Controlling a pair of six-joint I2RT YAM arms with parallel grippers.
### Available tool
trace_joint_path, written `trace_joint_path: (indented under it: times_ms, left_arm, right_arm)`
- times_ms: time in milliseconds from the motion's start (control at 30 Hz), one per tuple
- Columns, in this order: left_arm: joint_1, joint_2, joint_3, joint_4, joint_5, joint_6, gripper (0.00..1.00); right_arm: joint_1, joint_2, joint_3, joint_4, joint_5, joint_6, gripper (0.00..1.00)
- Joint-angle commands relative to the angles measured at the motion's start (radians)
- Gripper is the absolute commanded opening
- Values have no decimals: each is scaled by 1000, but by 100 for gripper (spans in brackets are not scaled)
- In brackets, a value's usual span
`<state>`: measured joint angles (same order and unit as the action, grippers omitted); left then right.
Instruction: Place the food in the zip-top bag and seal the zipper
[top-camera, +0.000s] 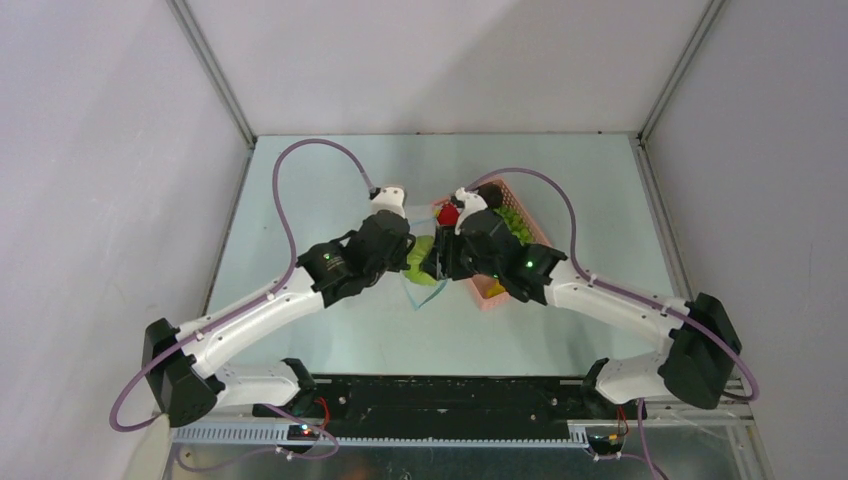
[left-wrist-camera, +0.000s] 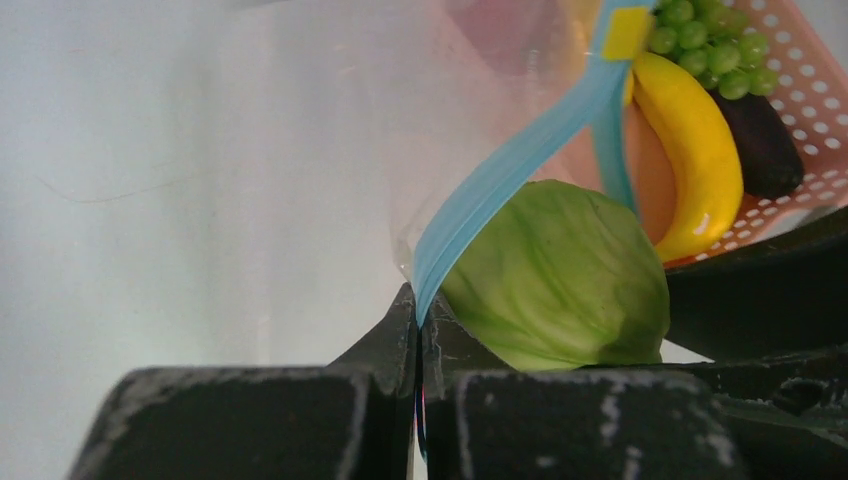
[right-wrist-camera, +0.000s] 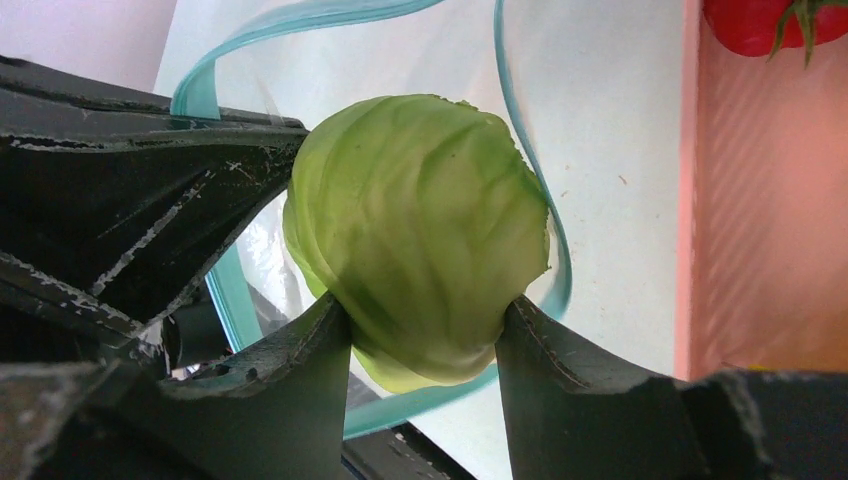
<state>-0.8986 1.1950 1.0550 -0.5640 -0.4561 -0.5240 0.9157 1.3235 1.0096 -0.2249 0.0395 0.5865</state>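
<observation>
While the right gripper (right-wrist-camera: 422, 318) clamps the pale green cabbage (right-wrist-camera: 420, 215) between its two fingers, the cabbage sits at the open mouth of the zip-top bag (left-wrist-camera: 380, 110), the light blue zipper (left-wrist-camera: 520, 150) curving around it. The left gripper (left-wrist-camera: 418, 325) is pinched tight on that strip, just beside the cabbage and near the pink basket (left-wrist-camera: 800, 90).

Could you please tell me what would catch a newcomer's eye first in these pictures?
A pale green cabbage, clamped in the right tool at mid-table, sits within the loop of the blue zipper of the clear bag. The left tool pinches that zipper, and a yellow banana lies in the pink basket just beyond.
</observation>
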Motion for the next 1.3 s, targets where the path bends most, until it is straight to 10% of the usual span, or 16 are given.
trace_joint_path:
  times_ms: [0,867,1267]
  left_arm:
    - [2,-22,46,-2,85,-34,0]
    - [20,-22,237,-196,-2,-29,0]
    - [76,-26,206,-197,-24,-12,0]
  right_arm:
    - [7,63,116,29,76,133,40]
    - [3,-41,118,57,80,68,98]
    - [-66,-153,119,27,37,-53,100]
